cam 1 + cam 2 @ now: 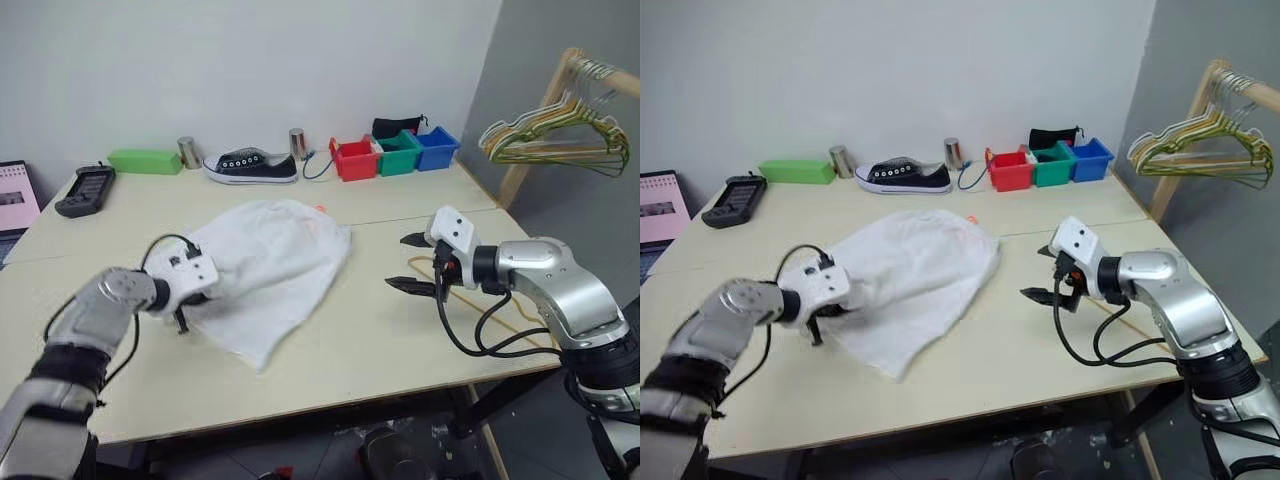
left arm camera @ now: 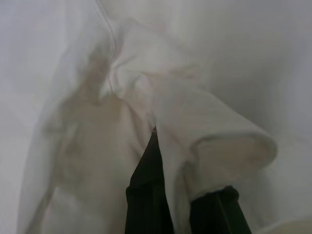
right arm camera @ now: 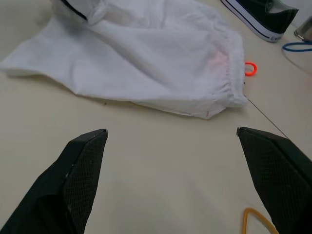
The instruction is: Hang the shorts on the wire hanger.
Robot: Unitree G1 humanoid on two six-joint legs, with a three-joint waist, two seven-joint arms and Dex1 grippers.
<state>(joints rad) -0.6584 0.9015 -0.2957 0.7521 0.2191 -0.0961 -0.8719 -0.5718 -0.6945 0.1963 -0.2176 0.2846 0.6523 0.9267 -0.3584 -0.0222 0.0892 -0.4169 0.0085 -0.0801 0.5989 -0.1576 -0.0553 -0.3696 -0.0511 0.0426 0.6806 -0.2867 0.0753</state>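
Observation:
The white shorts [image 1: 275, 262] lie spread in the middle of the table, their gathered waistband toward the far side with a bit of orange drawstring [image 3: 249, 68] showing. My left gripper [image 1: 184, 312] is at the shorts' near left edge, shut on the cloth. In the left wrist view the fabric bunches between the black fingers [image 2: 146, 195]. My right gripper [image 1: 400, 262] hovers open to the right of the shorts, pointing at them, nothing between its fingers. The thin yellow wire hanger [image 3: 253, 218] lies on the table under my right arm, mostly hidden.
Along the far edge stand a black sneaker [image 1: 250, 165], two metal cans [image 1: 187, 152], a green box [image 1: 145, 160], and red [image 1: 355, 158], green [image 1: 399, 152] and blue [image 1: 437, 147] bins. A black device [image 1: 85, 190] lies far left. A bunch of hangers [image 1: 560, 140] hangs on a wooden rack at right.

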